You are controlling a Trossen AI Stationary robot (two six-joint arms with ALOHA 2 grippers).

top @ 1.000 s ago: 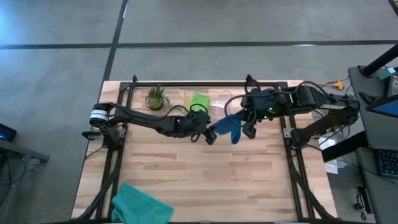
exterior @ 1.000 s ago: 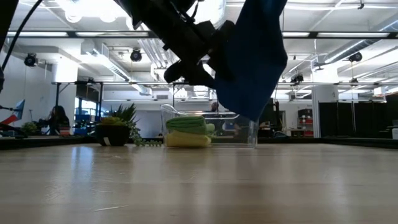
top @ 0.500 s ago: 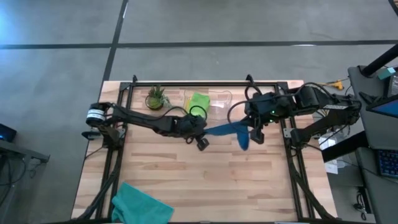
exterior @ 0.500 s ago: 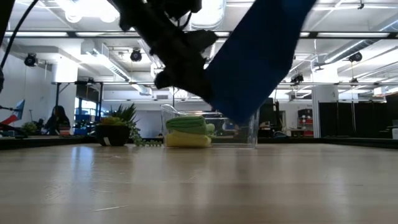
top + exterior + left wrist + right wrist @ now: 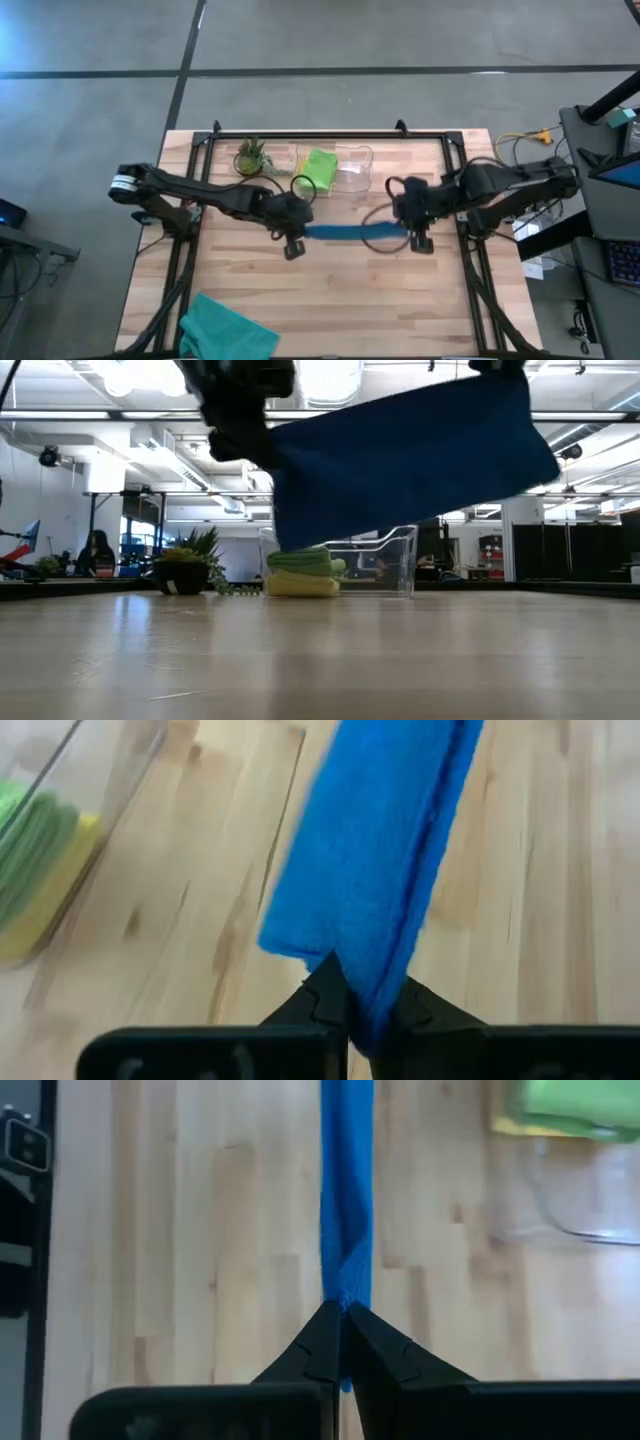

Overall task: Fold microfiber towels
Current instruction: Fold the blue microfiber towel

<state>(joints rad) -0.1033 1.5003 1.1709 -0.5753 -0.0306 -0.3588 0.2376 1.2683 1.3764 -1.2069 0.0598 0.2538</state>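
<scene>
Lying on the near left corner of the desk (image 5: 330, 300), the teal towel (image 5: 225, 328) is sitting rumpled, well apart from both arms. Farther in, above the middle of the desk, the blue towel (image 5: 345, 233) is hanging stretched between the two arms, held clear of the wood; in the low view (image 5: 400, 455) it is spreading as a wide sheet with its lower edge above the desk. The left jaws (image 5: 293, 245) are pinching one end of the blue towel, closed tight on the cloth, as the left wrist view (image 5: 350, 1005) is showing with the fabric folded over between the dark tips. The right jaws (image 5: 420, 240) are gripping the other end, likewise closed on the cloth, and the right wrist view (image 5: 340, 1325) is showing the towel running away from them as a narrow band seen edge-on. Beyond the stretched towel, toward the far edge of the desk, the clear plastic bin (image 5: 355, 168) is standing with the lime green towel (image 5: 320, 168) lying inside it on top of the yellow towel (image 5: 300, 586), both folded. Just beside the bin, toward the left arm's side, the small potted plant (image 5: 251, 157) is standing upright. In the room behind the desk, a person (image 5: 93, 550) is showing far off at the left of the low view.
</scene>
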